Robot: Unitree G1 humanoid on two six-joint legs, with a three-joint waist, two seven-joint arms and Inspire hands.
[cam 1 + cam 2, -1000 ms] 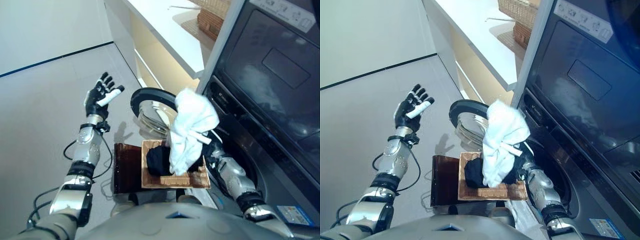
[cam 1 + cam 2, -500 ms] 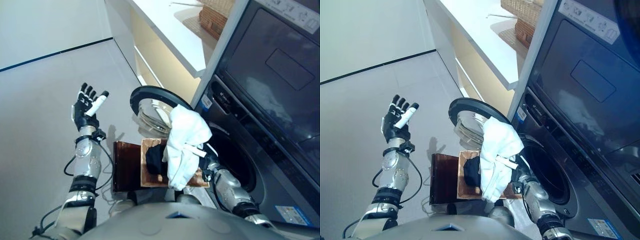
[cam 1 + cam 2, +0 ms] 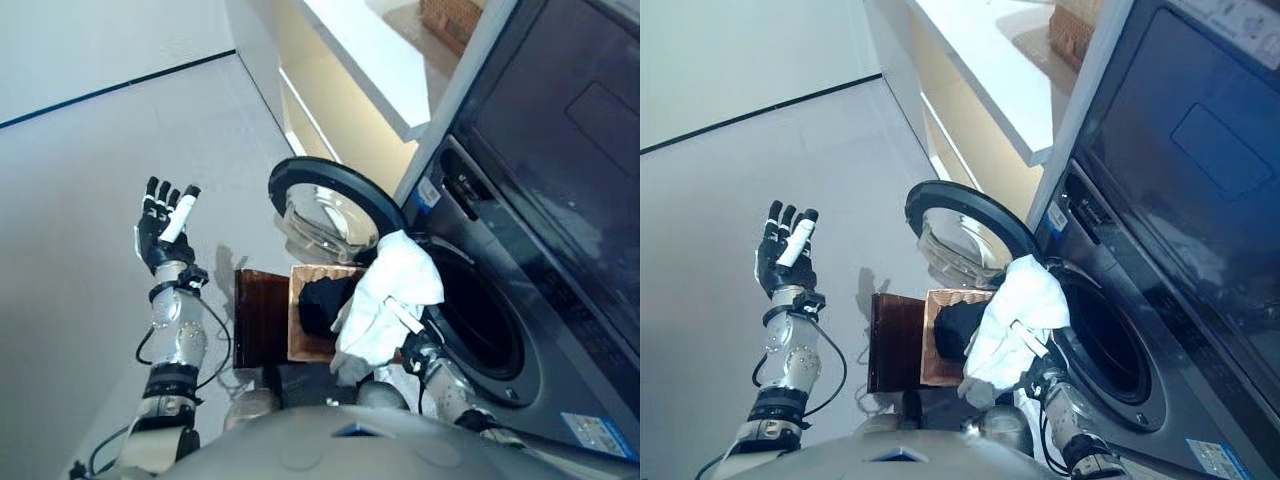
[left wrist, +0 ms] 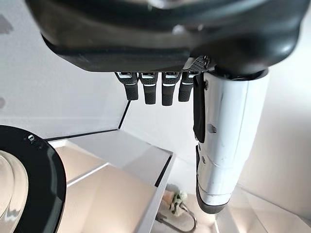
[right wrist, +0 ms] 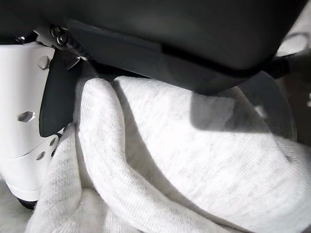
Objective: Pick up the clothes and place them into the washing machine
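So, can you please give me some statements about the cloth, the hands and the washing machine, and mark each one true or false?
1. The right hand holds a white cloth. True.
2. The washing machine door is closed. False: it stands swung open, and the dark drum opening shows.
3. The left hand holds a dark garment. False: it is raised over the floor with straight fingers and holds nothing.
4. A dark garment lies in the wicker basket. True.
5. The white cloth is already fully inside the drum. False: it hangs at the front of the opening, partly over the basket.
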